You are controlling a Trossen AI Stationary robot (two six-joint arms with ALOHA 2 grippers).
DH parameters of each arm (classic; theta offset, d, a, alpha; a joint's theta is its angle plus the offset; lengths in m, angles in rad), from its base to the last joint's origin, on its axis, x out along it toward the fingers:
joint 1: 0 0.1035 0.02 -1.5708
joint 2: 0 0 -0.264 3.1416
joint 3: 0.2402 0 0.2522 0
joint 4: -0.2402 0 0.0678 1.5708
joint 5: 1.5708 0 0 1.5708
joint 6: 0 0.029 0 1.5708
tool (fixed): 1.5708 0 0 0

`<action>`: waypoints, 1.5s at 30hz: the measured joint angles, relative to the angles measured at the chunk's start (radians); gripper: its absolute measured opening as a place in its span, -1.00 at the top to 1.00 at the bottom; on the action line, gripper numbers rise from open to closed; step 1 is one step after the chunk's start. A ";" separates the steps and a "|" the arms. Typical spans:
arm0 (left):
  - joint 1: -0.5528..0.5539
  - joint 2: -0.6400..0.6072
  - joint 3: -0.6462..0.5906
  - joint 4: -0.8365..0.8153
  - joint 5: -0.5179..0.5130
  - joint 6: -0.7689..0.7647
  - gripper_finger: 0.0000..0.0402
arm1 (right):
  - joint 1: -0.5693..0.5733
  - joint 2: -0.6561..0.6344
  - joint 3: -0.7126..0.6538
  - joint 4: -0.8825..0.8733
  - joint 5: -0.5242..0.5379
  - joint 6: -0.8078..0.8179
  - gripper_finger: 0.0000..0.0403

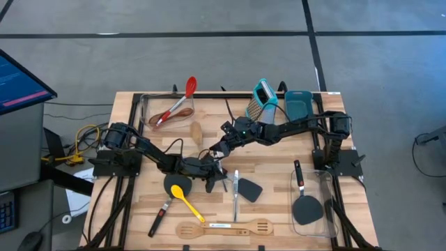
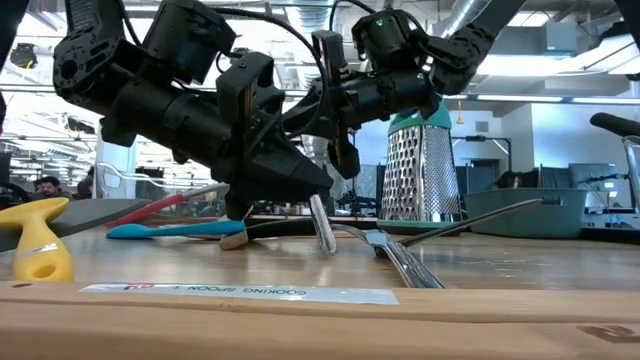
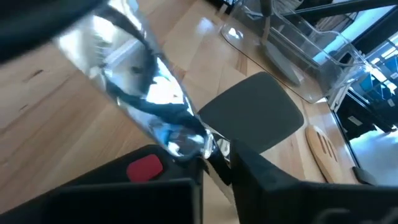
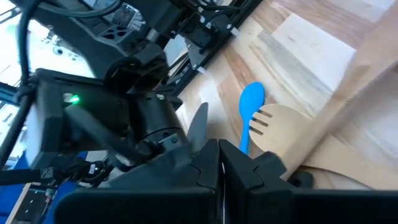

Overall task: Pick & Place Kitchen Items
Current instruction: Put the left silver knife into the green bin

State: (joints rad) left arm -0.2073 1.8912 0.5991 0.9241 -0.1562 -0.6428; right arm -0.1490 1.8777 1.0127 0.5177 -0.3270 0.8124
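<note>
My left gripper (image 1: 214,172) (image 2: 300,188) is low over the table's middle, shut on a shiny metal cutlery piece (image 3: 143,93) (image 2: 321,226). My right gripper (image 1: 214,150) (image 4: 219,163) hangs shut just beyond it, above a blue spoon (image 4: 250,109) and a wooden spoon (image 4: 280,127) that lie flat on the table. I see nothing between its fingers. A metal fork (image 2: 400,262) lies flat by the left gripper. A black spatula head (image 3: 255,118) lies close by. The teal grater (image 1: 263,94) (image 2: 420,170) stands upright at the far edge. My left gripper pinches the metal cutlery piece between its two fingers partway along. The fingers slant down from the table's left. The piece is tilted below the fingers, and its lower end (image 2: 326,246) rests on the table.
A yellow spoon (image 1: 185,199), a black spatula (image 1: 167,189) and a wooden slotted spatula (image 1: 223,227) lie near the front edge. A clear container (image 1: 167,111) at the far left holds red utensils, and another (image 1: 310,202) at the right holds a black spatula. A teal bin (image 1: 300,104) stands at the far edge.
</note>
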 joint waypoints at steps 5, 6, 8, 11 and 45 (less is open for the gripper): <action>-0.007 0.000 -0.001 0.002 0.007 0.018 0.95 | 0.000 -0.001 0.001 0.005 -0.022 0.000 1.00; -0.010 0.000 0.000 0.003 0.007 0.024 0.95 | 0.000 -0.001 0.001 0.011 -0.034 0.000 1.00; -0.017 0.000 0.000 0.006 0.007 0.043 0.96 | 0.000 -0.001 0.000 0.031 -0.061 0.000 1.00; -0.027 -0.004 0.000 0.007 0.007 0.062 0.97 | -0.003 0.002 0.003 0.057 -0.111 -0.001 1.00; -0.060 -0.450 -0.001 -0.543 0.032 0.298 1.00 | -0.123 -0.413 0.036 -0.164 -0.231 -0.366 0.88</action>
State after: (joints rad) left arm -0.2670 1.4409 0.5983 0.3809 -0.1242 -0.3449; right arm -0.2718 1.4646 1.0489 0.3536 -0.5578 0.4464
